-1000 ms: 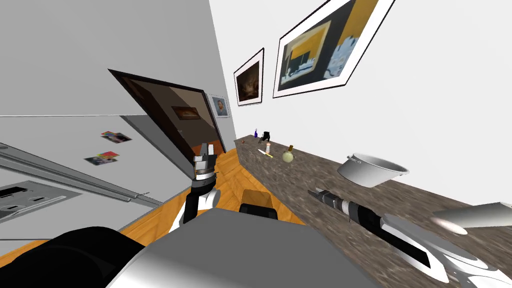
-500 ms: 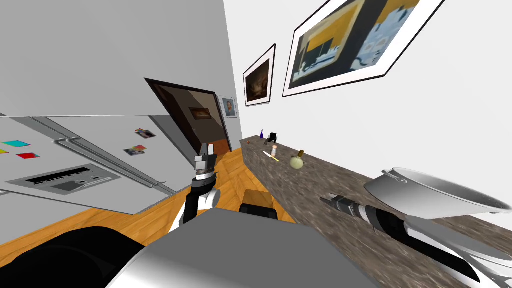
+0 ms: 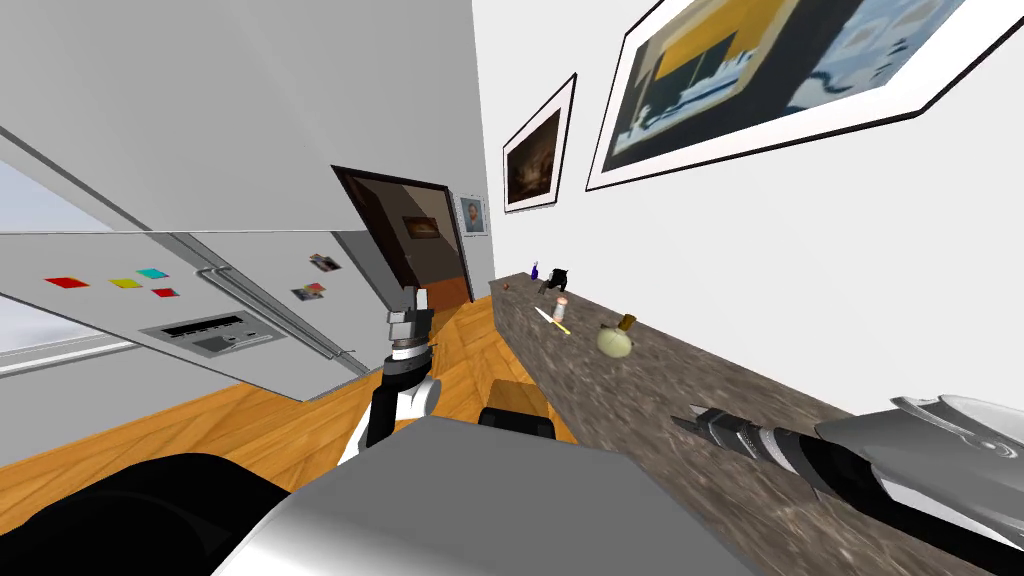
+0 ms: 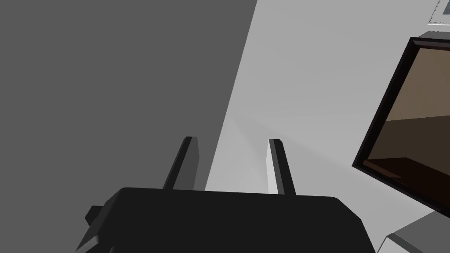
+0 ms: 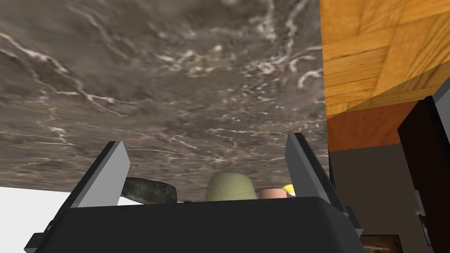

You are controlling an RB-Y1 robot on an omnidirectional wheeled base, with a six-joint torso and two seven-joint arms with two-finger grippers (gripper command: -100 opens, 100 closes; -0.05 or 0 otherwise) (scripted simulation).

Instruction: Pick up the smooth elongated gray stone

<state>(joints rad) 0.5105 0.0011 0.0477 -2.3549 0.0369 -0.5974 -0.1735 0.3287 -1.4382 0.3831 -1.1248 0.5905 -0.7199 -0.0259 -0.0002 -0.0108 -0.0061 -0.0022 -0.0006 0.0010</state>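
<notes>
A dark grey elongated stone (image 5: pixel 149 191) lies on the dark marbled counter (image 5: pixel 176 88) near the white wall. Only part of it shows, over the gripper body in the right wrist view. My right gripper (image 5: pixel 205 140) is open and empty and points along the counter towards the stone, still well short of it. In the head view that gripper (image 3: pixel 688 421) hovers low over the counter (image 3: pixel 640 400). My left gripper (image 3: pixel 410 300) is raised above the floor, away from the counter. Its fingers (image 4: pixel 274 162) stand apart with nothing between them.
A round green bottle (image 3: pixel 615 342), a small pinkish shaker (image 3: pixel 561 301), a yellow-handled knife (image 3: pixel 552 320), a black object (image 3: pixel 557 277) and a blue bottle (image 3: pixel 535 271) stand further along the counter. To my left are a grey fridge (image 3: pixel 200 330), wooden floor (image 3: pixel 300 430) and a doorway (image 3: pixel 420 235).
I have moved along the counter and turned. The metal pot has slid off to the right, and the fridge has come further into view. Only my left arm keeps its pose.
</notes>
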